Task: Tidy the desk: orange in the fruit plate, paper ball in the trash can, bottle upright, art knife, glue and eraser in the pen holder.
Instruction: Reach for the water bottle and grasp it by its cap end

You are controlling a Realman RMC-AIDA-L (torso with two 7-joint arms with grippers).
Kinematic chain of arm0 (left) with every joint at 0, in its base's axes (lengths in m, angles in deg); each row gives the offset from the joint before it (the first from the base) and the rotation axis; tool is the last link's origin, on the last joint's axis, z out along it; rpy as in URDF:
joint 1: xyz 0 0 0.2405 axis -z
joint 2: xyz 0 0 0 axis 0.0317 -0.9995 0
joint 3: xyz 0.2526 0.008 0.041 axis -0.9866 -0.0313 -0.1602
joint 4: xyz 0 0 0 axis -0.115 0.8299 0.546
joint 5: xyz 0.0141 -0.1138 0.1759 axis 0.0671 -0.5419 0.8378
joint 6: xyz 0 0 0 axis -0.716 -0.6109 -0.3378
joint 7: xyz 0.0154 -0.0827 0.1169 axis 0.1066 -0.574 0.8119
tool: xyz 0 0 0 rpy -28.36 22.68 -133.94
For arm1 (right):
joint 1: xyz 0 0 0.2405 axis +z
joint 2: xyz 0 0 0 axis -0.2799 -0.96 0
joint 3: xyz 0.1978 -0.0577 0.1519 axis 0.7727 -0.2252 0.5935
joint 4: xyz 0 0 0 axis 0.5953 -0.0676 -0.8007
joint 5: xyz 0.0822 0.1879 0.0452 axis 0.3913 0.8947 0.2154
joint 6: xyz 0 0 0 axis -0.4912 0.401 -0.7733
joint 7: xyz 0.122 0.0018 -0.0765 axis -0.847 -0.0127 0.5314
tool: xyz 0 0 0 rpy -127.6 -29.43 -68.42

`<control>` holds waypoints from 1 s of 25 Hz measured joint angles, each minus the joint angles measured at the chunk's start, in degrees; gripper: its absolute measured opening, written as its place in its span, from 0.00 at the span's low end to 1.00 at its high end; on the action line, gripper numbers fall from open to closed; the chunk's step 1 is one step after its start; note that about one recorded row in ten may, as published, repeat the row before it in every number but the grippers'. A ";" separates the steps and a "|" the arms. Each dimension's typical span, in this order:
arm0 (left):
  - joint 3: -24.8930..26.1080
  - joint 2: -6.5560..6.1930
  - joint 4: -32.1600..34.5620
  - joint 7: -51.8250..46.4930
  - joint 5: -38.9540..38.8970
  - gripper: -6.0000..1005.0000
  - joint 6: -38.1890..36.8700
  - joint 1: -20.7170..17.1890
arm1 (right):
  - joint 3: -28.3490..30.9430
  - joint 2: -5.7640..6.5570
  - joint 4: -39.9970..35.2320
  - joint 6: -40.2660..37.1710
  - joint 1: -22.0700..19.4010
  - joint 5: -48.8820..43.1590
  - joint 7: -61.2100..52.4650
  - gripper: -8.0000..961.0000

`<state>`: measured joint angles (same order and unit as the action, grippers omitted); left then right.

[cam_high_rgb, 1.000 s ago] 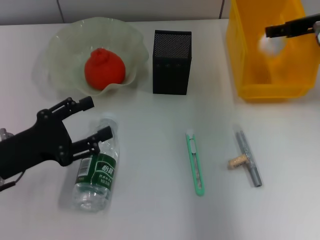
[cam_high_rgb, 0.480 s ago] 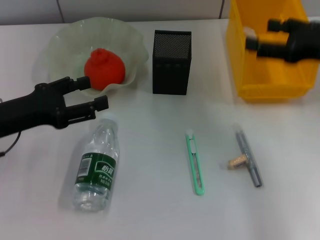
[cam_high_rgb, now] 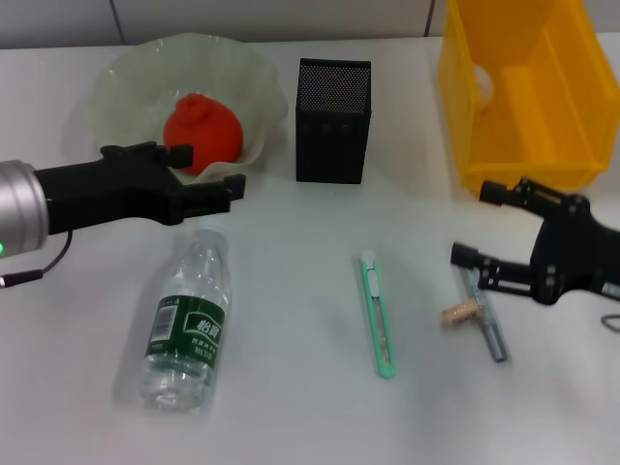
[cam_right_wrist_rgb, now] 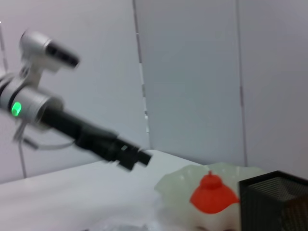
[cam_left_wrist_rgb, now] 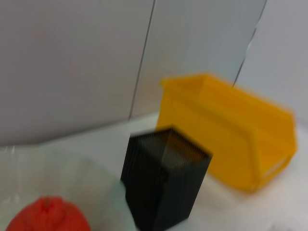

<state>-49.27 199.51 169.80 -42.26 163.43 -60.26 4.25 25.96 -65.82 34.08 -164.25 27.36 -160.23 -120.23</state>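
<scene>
The left gripper hangs with its fingers apart and holding nothing, over the table just in front of the fruit plate and past the cap end of the bottle. The orange sits in the pale, wavy-edged plate, its near edge partly hidden behind the gripper's far finger. The bottle lies flat on its side, long axis running near to far, cap toward the far side, green label facing up; the clear plastic makes its base hard to make out against the white top.

The black mesh pen holder stands upright at centre far. Near of it lies the mint-green art knife, long axis near to far, tilted slightly rightward at its near end.

Further right, the grey glue stick lies near to far (its far tip is covered by the right gripper), with the small tan eraser touching its left side. That gripper is spread wide and empty, high over the glue's far end. The yellow trash can stands far right, its top cut off by the frame.
</scene>
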 joint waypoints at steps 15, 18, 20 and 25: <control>-17.60 0.45 8.27 -38.43 35.85 0.83 3.30 2.46 | 0.08 0.18 13.93 -1.33 1.92 0.57 16.42 0.88; -16.38 0.45 4.94 -38.52 35.97 0.83 5.19 3.68 | -0.06 0.17 14.82 -0.90 2.30 0.47 16.50 0.88; -16.15 0.46 4.18 -38.55 35.95 0.82 5.74 4.00 | 0.05 0.16 15.07 -0.81 2.34 0.46 16.52 0.88; -15.90 0.46 -0.93 -38.66 34.62 0.82 6.83 7.34 | 0.07 0.08 15.46 -0.34 2.42 0.42 16.57 0.88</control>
<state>-65.17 199.97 168.86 -80.91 198.05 -53.43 11.59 26.03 -65.74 49.54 -164.59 29.78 -159.81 -103.67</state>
